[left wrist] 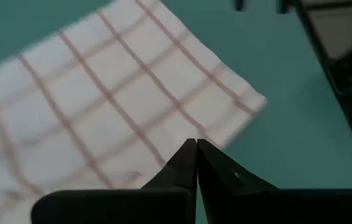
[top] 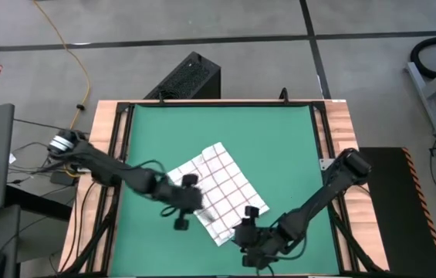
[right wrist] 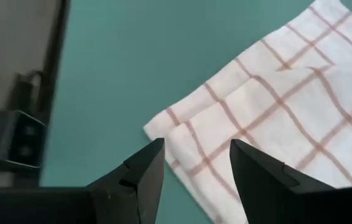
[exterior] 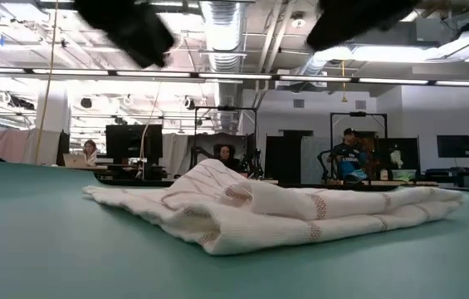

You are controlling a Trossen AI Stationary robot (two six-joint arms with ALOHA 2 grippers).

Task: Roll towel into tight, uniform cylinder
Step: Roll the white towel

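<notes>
The towel lies loosely folded on the green mat, toward its near edge. Above it, the left gripper is closed on nothing and the right gripper gapes. Beyond: seated people, monitors, ceiling ducts.

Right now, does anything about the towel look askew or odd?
Yes. The towel lies diagonal on the green mat, loosely folded and bunched with uneven layered edges, not a neat roll.
</notes>
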